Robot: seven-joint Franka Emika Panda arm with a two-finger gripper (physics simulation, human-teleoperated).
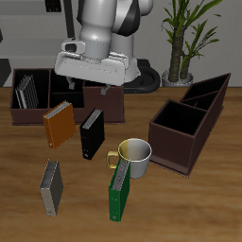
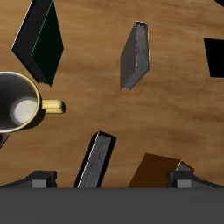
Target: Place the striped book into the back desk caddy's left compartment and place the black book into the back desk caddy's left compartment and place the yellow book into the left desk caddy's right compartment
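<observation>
Fingertips (image 2: pixel 39 180) show in the wrist view only as two dark stubs at the frame's edge, so little of the gripper (image 2: pixel 112 181) itself can be seen; they stand wide apart, holding and touching nothing. In the exterior view the gripper (image 1: pixel 102 95) hangs above the table (image 1: pixel 203 208), over the gap between the black book (image 1: pixel 92 135) and the back caddy (image 1: pixel 66 106), its fingers hard to pick out against the dark box. Nearest the table's front edge a green book (image 1: pixel 119 192) stands on edge just beside a cream mug (image 1: pixel 134 156) with a yellow handle, and a grey book (image 1: pixel 50 186) stands apart from them. Behind these, the black book and the yellow book (image 1: pixel 59 125), more orange-brown in this light, stand tilted side by side. The wrist view shows both from above, cut off by the frame: the black book (image 2: pixel 96 162) as a thin slab with pale page edges, the yellow book (image 2: pixel 157 171) as a brown corner. Farther back, the striped book (image 1: pixel 26 92) stands in an end compartment of the back caddy, partly hidden by its wall. The left caddy (image 1: pixel 189 128), a dark brown box with dividers, sits angled beside the mug. The table is wood-grained.
</observation>
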